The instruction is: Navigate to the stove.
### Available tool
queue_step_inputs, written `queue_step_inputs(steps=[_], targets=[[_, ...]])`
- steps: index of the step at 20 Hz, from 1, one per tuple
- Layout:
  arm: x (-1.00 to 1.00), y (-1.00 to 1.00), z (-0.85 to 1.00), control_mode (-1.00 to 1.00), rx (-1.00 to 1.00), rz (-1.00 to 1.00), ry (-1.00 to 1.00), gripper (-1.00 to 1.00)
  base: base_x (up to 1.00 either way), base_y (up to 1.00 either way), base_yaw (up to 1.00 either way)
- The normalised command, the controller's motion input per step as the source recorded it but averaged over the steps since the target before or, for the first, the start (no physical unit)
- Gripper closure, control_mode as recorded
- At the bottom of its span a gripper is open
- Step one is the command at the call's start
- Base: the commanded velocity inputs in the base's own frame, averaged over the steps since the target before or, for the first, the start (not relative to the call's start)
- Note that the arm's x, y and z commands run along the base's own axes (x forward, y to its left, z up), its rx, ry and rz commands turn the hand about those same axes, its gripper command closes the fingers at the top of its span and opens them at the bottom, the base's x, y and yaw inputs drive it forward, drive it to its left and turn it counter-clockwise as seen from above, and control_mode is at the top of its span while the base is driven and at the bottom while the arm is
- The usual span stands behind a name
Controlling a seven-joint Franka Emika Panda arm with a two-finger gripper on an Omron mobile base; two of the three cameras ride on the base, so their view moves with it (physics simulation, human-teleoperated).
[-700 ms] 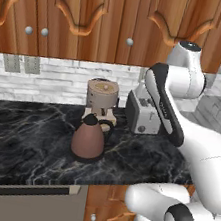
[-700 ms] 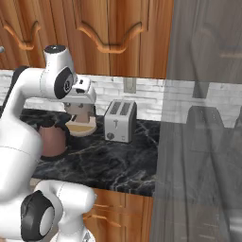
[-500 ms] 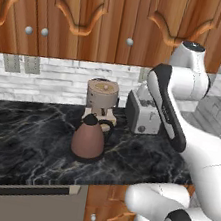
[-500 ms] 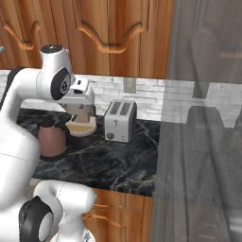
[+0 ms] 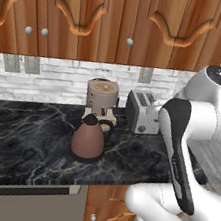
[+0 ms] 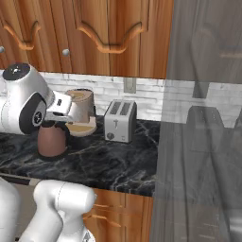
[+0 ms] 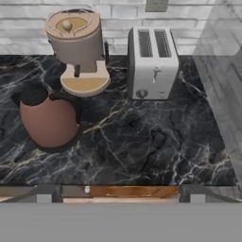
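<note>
The stove is out of view. I face a black marble counter [image 5: 26, 145] under wooden wall cabinets. My gripper [image 7: 120, 194] hangs over the counter's front edge, its two grey fingertips [image 7: 45, 194] wide apart with nothing between them, so it is open. My white arm [image 5: 203, 112] rises at the right of the left base view and its elbow [image 6: 23, 101] fills the left of the right base view.
On the counter stand a brown kettle [image 5: 88, 140], a beige coffee machine [image 5: 102, 101] and a silver toaster [image 5: 142, 112]. A grey appliance front with a dark bar handle [image 5: 24, 191] sits under the counter at the left. A tall grey fridge side [image 6: 203, 142] walls off the right.
My arm's upper joints have dropped lower and drawn back toward the cameras. The kettle, coffee machine and toaster hold the same places in both base views.
</note>
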Motion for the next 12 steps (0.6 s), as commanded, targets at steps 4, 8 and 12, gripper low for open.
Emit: queue_step_inputs(steps=[4, 8, 12], targets=[[-1.0, -0.18, 0.06, -1.0, 0.0, -0.05, -0.12, -1.0, 0.0, 0.0, 0.0], [-0.69, -0.17, 0.08, -1.0, 0.0, -0.01, -0.06, -1.0, 0.0, 0.0, 0.0], [-0.12, 0.0, 0.0, 1.0, 0.0, 0.0, -0.01, -1.0, -0.41, 0.14, 0.06]])
